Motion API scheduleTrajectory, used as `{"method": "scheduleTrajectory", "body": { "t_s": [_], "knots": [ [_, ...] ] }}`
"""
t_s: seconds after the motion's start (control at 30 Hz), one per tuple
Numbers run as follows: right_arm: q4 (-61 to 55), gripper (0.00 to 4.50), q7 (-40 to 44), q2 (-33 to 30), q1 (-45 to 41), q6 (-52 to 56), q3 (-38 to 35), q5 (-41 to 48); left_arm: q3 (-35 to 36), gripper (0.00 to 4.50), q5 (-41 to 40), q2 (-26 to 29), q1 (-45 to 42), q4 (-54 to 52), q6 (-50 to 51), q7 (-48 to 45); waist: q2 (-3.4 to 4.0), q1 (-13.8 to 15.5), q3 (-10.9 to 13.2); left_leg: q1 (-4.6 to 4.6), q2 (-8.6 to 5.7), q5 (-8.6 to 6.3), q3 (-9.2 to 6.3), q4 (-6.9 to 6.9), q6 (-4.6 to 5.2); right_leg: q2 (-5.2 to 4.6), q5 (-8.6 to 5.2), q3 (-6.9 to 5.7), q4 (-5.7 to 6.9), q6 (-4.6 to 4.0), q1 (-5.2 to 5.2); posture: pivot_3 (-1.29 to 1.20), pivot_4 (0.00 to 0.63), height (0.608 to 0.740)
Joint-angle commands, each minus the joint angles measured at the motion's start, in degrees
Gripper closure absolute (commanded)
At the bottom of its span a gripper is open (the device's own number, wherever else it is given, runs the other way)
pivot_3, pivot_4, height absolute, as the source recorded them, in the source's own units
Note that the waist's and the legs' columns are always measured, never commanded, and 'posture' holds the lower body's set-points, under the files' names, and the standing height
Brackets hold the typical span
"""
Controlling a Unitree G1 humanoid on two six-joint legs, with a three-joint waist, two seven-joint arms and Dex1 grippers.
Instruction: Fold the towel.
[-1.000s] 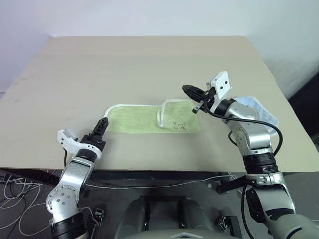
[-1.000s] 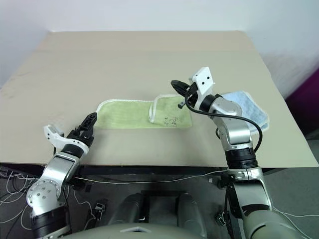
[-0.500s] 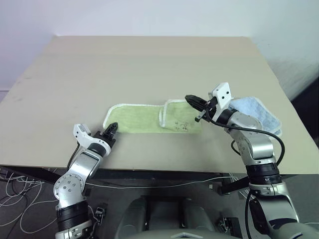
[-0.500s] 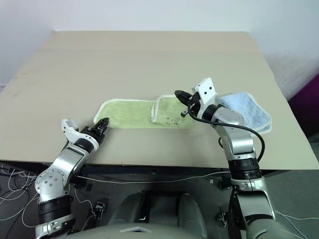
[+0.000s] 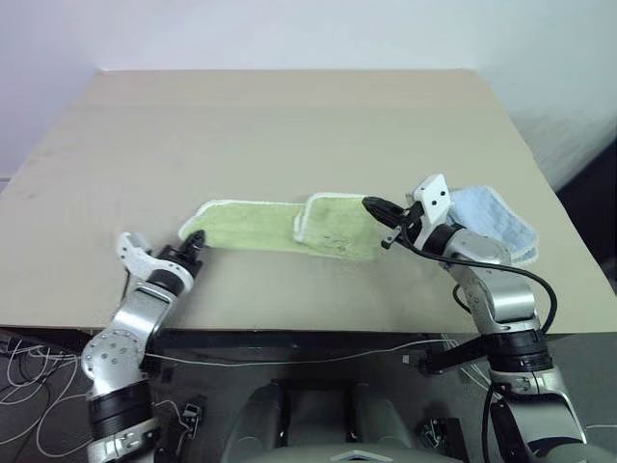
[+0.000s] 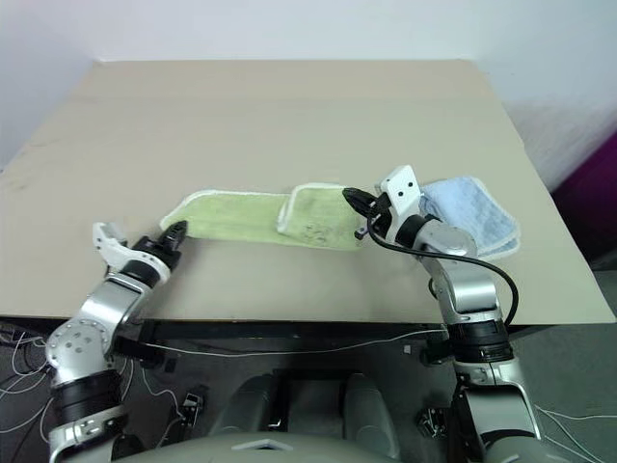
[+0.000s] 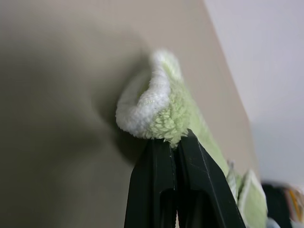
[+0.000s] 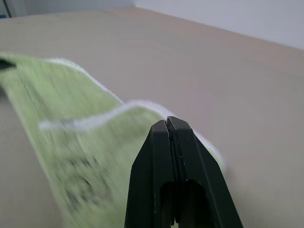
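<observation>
1. The worktop [image 5: 289,125] is a plain beige board, bare across its far half, with a pale wall behind it and loose cables on the floor below its near edge.
2. The towel [image 5: 260,224] lies near the worktop's near edge, stretched from about 9 o'clock to 3 o'clock; its right-hand part is doubled over, the white corded edge marking the fold.
3. The left claw [image 5: 194,239] is closed on the towel's left corner, at about 8 o'clock of the cloth.
4. The right claw [image 5: 374,206] has its fingers pressed together at the towel's folded right end, at about 3 o'clock; no cloth is pinched between them.
5. A light-blue towel [image 5: 492,220] lies at 3 o'clock of the green one, just behind the right arm, near the worktop's right edge.
6. The left wrist view shows what the head views cannot: the corner curled up off the worktop, white edging rolled over, terry pile caught between the black fingers [image 7: 159,166].
7. The right wrist view shows a dark printed mark [image 8: 78,178] on the upper layer, blurred.
</observation>
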Motion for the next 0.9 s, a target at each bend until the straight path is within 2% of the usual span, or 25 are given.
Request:
{"method": "scheduleTrajectory", "body": {
  "t_s": [0.03, 0.2, 0.53, 0.7, 0.8, 0.9],
  "knots": [
    [-2.9, 4.50, -0.5, -1.2, 0.2, -0.1, -1.1, -0.1, 3.3, 4.49, 2.3, 4.9, -1.1, 0.4, -2.0, -4.8, 0.00, -0.4, 0.0, -0.01, 0.00, 0.00, 0.00, -0.01, 0.00, -0.01, 0.00, 0.00, 0.00, 0.00, 0.00, 0.00, 0.150, 0.740],
    [-3.3, 4.50, -1.2, -1.8, 1.1, 0.1, -1.4, 0.1, 0.3, 4.49, 7.5, 11.0, -1.1, -2.0, -1.4, -13.7, -0.01, -0.5, 0.0, -0.03, -0.01, 0.00, -0.01, -0.02, 0.00, -0.03, 0.00, -0.01, -0.03, 0.00, -0.01, 0.00, 0.150, 0.740],
    [-3.9, 4.50, -2.8, -1.8, 2.5, 0.1, -1.7, 0.1, -17.3, 4.49, 19.7, 17.3, -6.8, -12.0, -1.6, -34.8, 0.02, -0.6, 0.1, -0.07, -0.02, 0.00, 0.00, -0.07, -0.01, -0.11, 0.00, 0.01, -0.06, -0.01, -0.04, 0.00, 0.150, 0.740],
    [-4.2, 4.50, -3.6, -1.6, 3.1, 0.0, -1.8, 0.1, -28.5, 4.49, 29.5, 17.3, -11.2, -13.6, -3.0, -39.9, 0.03, -0.6, 0.1, -0.07, -0.01, 0.00, 0.01, -0.10, 0.00, -0.09, 0.00, 0.04, -0.06, -0.01, -0.07, 0.00, 0.150, 0.740],
    [-4.3, 4.50, -4.1, -1.6, 3.5, -0.1, -1.9, 0.0, -36.5, 4.49, 37.8, 16.1, -14.0, -12.3, -5.0, -41.4, 0.03, -0.5, 0.1, -0.09, -0.02, 0.00, 0.02, -0.08, 0.00, -0.06, 0.00, 0.04, -0.06, 0.00, -0.06, 0.00, 0.150, 0.740],
    [-4.9, 4.50, -4.6, -1.7, 4.0, 0.0, -2.2, 0.1, -41.2, 4.49, 43.0, 13.5, -16.7, -9.8, -5.5, -41.4, 0.02, -0.4, 0.1, -0.09, -0.05, 0.00, 0.03, -0.07, 0.00, -0.07, 0.00, 0.03, -0.07, 0.00, -0.05, 0.00, 0.150, 0.740]
  ]
}}
